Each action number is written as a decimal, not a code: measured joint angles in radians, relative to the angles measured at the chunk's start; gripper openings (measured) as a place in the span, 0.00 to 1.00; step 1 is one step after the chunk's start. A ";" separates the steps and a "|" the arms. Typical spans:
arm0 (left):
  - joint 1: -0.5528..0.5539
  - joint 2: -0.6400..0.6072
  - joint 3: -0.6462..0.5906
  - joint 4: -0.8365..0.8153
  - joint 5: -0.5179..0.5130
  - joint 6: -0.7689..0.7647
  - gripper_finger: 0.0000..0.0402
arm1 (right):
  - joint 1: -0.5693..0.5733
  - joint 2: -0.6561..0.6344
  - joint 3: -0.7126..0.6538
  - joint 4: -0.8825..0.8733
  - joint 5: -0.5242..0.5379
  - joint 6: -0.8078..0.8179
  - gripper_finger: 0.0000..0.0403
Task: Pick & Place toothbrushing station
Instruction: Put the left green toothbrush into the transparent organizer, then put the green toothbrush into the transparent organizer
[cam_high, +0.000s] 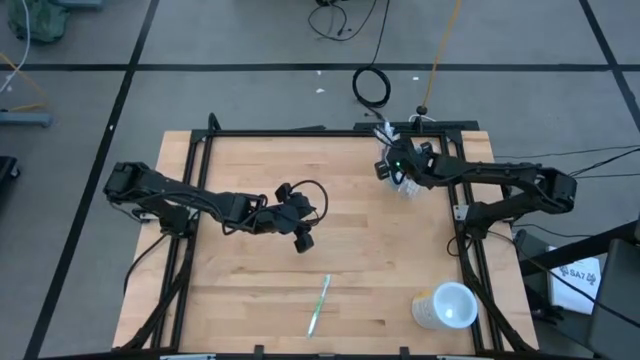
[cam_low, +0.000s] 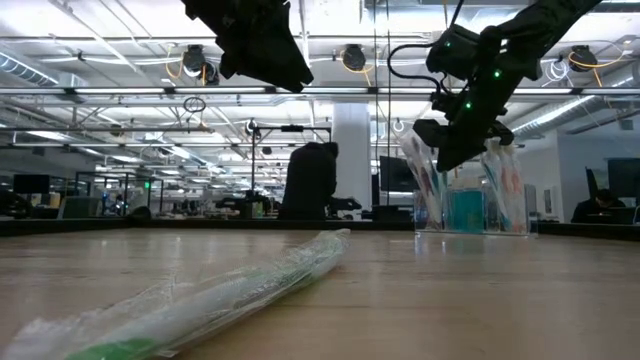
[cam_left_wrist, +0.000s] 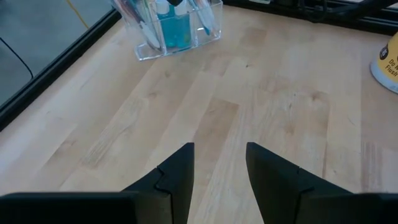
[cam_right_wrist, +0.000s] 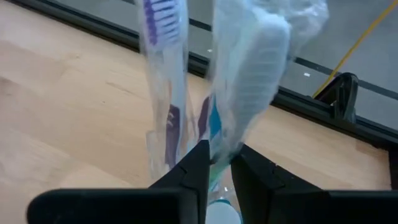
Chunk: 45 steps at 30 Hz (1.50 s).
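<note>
Right tool (cam_right_wrist: 219, 163) sits directly over the clear tumbler (cam_high: 402, 180) at the far right corner of the worktop (cam_high: 245, 167), jaws narrow with a wrapped toothbrush (cam_right_wrist: 252, 74) between the fingertips; whether they pinch it or have just let go, cannot tell. A second wrapped brush with purple bristles (cam_right_wrist: 163, 68) stands just beside it in the tumbler, blue tube (cam_left_wrist: 174, 34) lower inside. Step in hand looks like dropping a brush into the station. Next move likely calls for freeing the jaws fully and lifting straight up so the brushes aren't dragged out or the tumbler tipped.

Left tool (cam_left_wrist: 219, 168) hovers mid-worktop, well apart from the tumbler, jaws part open, empty. One wrapped green toothbrush (cam_high: 318, 305) lies flat nearer the front edge, just past the left tool, probably the next pick. Whitish cup (cam_high: 445, 306) lies at the front right, not part of the set.
</note>
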 joint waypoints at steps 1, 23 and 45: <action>0.000 0.000 0.000 0.000 0.000 0.000 0.38 | 0.001 0.000 0.000 0.008 -0.001 -0.007 0.16; 0.000 0.000 0.000 -0.008 0.000 -0.003 0.38 | 0.122 -0.184 -0.001 0.004 -0.004 -0.009 0.31; -0.150 0.166 0.000 0.133 0.245 -0.268 0.38 | 0.513 -0.200 -0.115 0.026 -0.205 0.096 0.30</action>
